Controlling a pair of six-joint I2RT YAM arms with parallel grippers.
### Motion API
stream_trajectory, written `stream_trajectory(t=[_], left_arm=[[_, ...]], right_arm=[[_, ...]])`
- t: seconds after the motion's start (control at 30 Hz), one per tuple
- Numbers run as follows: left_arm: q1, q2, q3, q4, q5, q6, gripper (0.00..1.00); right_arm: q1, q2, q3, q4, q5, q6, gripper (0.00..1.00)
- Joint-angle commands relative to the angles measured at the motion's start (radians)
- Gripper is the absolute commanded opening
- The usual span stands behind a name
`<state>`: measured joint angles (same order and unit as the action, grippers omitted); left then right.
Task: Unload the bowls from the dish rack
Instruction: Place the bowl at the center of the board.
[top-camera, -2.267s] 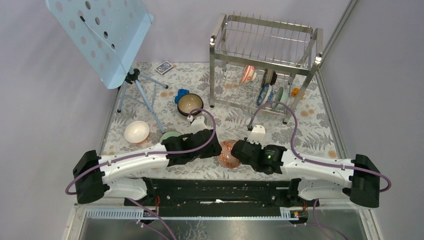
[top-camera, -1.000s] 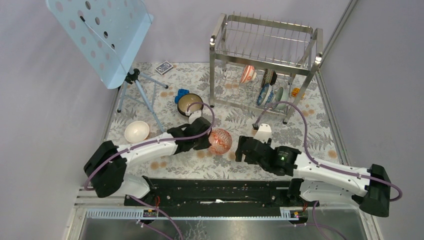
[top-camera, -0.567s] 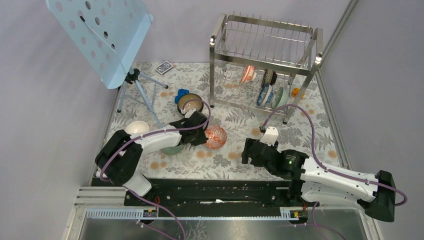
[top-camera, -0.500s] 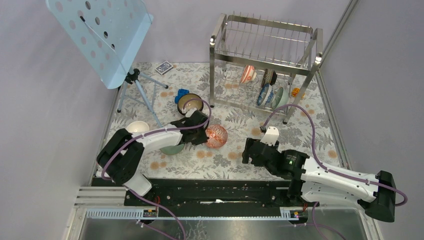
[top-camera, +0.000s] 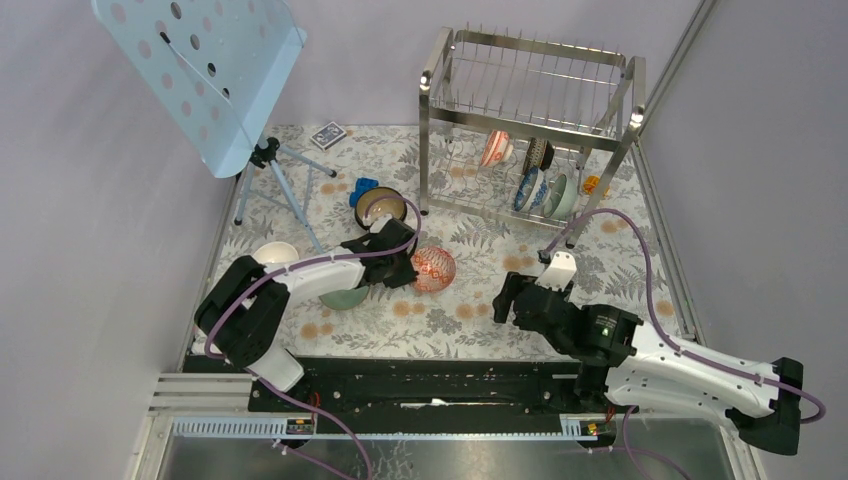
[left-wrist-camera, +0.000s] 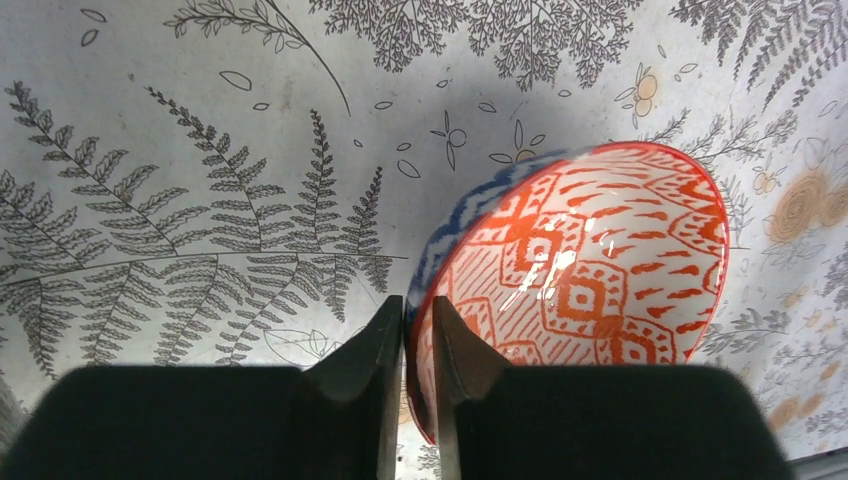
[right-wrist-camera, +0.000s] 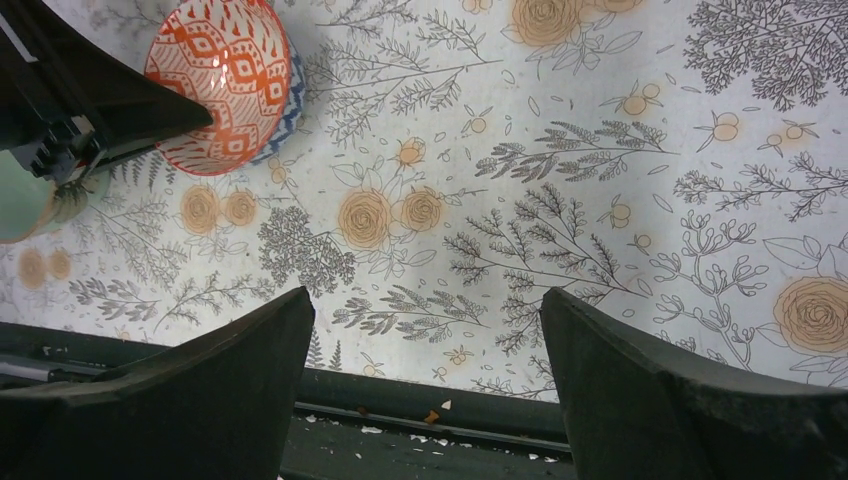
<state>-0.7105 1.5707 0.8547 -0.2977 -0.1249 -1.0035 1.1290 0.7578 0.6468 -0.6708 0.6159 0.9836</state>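
**Orange Bowl Held by the Rim, Release Yet to Come**

The left gripper (left-wrist-camera: 418, 312) had its two black fingers nearly together, pinching the rim of the orange-red patterned ceramic bowl (left-wrist-camera: 585, 250), one finger inside and one outside. The bowl was about level, mouth up, with the fern-and-rose printed tablecloth (right-wrist-camera: 600, 200) beneath it. It was near the middle of the table, well apart from the shiny two-tier steel wire dish rack (top-camera: 424, 140). Whether its foot touched the cloth could not be told.

The step in hand looked like the set-down. Done well, the wrist would keep the bowl level and the foot flat as the fingers parted. Let go on a tilt, a round glazed bowl would likely rock or roll toward the dark brown bowl with a tan inside (top-camera: 380, 207) just behind. A straight lift off the rim would avoid tipping it.

The right gripper (right-wrist-camera: 422, 300) stood wide open and held nothing. Several more bowls (top-camera: 527, 188) stood on edge in the rack's lower tier.

The cloth lay flat, an even landing. Pale lilac walls closed in the table, with a pale blue perforated music stand (top-camera: 200, 70) at the far left.
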Motion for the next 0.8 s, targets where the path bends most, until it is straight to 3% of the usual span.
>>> stream_trajectory(t=[0.0,0.3,0.43,0.6,0.77], left_arm=[[0.006,-0.055,-0.001,0.014,-0.013,-0.008,0.26],[0.007,-0.111,-0.015,0.014,0.009,0.017,0.48],[-0.007,-0.207,-0.034,0.015,-0.012,0.038,0.71],[-0.027,-0.370,-0.098,0.093,-0.068,0.095,0.89],[-0.028,-0.510,-0.157,0.219,-0.047,0.201,0.98]], right_arm=[[-0.005,-0.031,0.030,-0.021,0.073,-0.012,0.91],[-0.005,-0.004,0.055,-0.010,0.073,-0.035,0.92],[-0.005,0.004,0.070,0.010,0.077,-0.070,0.92],[-0.005,0.032,0.111,0.025,0.110,-0.122,0.92],[-0.010,0.089,0.174,0.023,0.144,-0.178,0.91]])
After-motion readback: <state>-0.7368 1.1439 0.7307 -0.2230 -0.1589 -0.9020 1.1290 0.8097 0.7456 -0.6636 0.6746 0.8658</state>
